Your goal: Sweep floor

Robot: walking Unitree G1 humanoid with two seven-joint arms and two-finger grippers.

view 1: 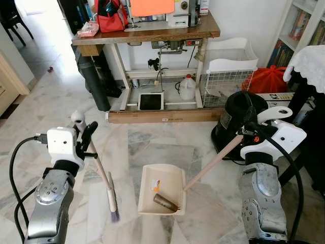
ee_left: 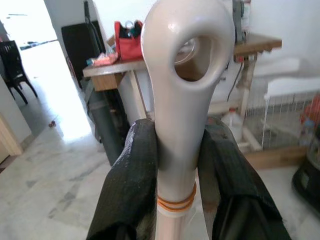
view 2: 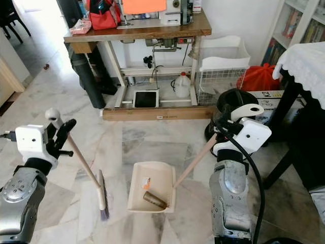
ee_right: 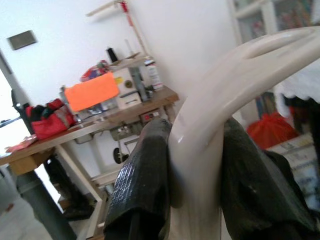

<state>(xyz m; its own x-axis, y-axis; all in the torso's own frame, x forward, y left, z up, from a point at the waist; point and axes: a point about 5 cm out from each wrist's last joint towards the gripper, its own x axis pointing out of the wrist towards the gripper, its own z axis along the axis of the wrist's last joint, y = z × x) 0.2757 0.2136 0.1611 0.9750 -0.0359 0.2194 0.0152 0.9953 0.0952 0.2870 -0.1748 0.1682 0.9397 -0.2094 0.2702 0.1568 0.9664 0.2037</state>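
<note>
On the left, the left gripper [view 1: 87,133] is clamping its black fingers [ee_left: 132,185] around the upper end of a cream broom [view 1: 105,184], just below the looped end of the handle, where thin orange bands are ringing the shaft; the stick is slanting down to a bristle head that is touching the marble floor [view 1: 61,101] just beside the dustpan. In the middle, the cream dustpan [view 1: 161,189] is lying flat on the floor, holding a brown cylindrical piece [view 1: 165,202] and a small orange-and-white scrap [view 1: 156,185]. Its long handle is rising to the right into the right gripper [view 1: 250,131], whose fingers [ee_right: 145,185] are pinching the curved top of that handle. Behind, a wooden sewing table [view 1: 152,33] is carrying a red bag [view 1: 111,16] and a machine under an orange cover [view 1: 152,6], with a plastic jug [view 1: 187,87] underneath. On the right, a black round appliance [view 1: 236,118] is standing beside a box showing the marking "K2" [view 1: 272,96]; other labels are too small to read.
</note>
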